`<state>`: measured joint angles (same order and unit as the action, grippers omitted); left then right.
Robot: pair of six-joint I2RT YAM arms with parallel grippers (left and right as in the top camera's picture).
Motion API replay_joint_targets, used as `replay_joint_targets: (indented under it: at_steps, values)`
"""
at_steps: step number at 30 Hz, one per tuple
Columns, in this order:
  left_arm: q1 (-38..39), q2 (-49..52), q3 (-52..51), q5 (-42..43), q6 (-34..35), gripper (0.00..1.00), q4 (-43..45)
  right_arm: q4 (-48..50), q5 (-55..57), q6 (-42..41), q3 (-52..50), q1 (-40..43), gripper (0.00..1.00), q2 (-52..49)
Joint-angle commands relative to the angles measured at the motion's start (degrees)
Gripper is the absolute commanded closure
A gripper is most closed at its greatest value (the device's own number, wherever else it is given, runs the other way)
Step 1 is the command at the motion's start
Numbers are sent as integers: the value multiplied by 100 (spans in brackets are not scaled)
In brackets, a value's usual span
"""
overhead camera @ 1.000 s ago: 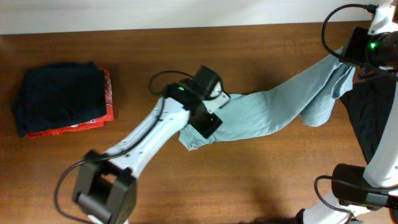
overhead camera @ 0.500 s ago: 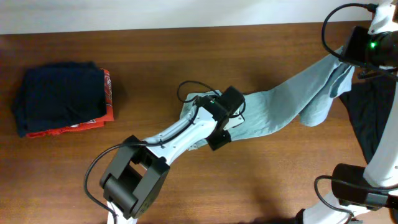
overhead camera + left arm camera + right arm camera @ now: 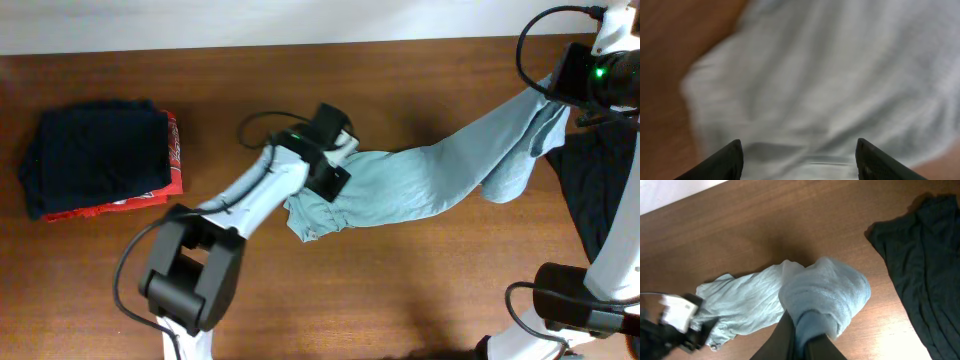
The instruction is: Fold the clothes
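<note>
While the left wrist view is smeared with blur, its near edge shows the left gripper [image 3: 800, 161] with both dark fingertips [image 3: 730, 160] set wide apart and nothing between them; just beyond lies the pale grey-blue T-shirt [image 3: 830, 75], filling most of that view, brown table [image 3: 660, 75] at one side; whether the tips touch cloth, cannot tell.

Overhead: left arm [image 3: 240, 200] reaches from the near table edge to mid-table; left gripper [image 3: 330, 165] sits over the T-shirt's [image 3: 430, 180] crumpled left end, which lies on the wood; from there the cloth runs as a long wrinkled band rightward and away, lifting toward the far right corner.

Far right: right gripper [image 3: 575, 80] has the other end; right wrist view shows this gripper [image 3: 801, 339] clamped tight on a pinch of fabric, the T-shirt [image 3: 825, 295] bulging in a rounded bunch below it.

Dark garment [image 3: 600, 190] lies loose at the right edge, beside the raised end; folded stack [image 3: 100, 160], navy over red, sits at far left, well apart from the shirt.
</note>
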<state>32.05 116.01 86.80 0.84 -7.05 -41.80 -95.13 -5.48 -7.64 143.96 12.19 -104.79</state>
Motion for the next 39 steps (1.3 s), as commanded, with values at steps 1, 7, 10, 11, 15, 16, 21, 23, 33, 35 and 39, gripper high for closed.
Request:
replay_joint_targets:
  at_steps: [1,7,10,11,15,16,21,23,33,35,39]
  values:
    - [-501,35,181,332,586,29,105,46,-28,37,63,22,96,-22]
    - [-1021,72,181,911,774,29,-2,37,-28,35,63,22,96,-37]
    - [-1084,155,179,1104,774,36,-127,37,-28,35,63,22,96,-37]
    - [-1084,203,179,1102,774,39,-197,37,-28,35,63,22,96,-37]
    - [-1084,369,179,1241,772,53,-345,39,-26,35,63,22,96,-37]
    - [-1084,396,179,1305,774,55,-345,39,-26,35,63,22,96,-37]
    - [-1084,501,179,1335,776,69,-363,39,15,37,63,22,96,-37]
    - [-1093,501,186,1325,774,77,-345,39,15,37,63,22,96,-37]
    - [-1287,496,1676,1115,791,99,-1342,17,256,37,63,22,96,-39]
    - [-1300,496,2315,841,791,99,-1727,15,256,37,63,22,96,-39]
    - [-1300,496,3670,192,765,99,-2522,13,308,37,63,24,96,-39]
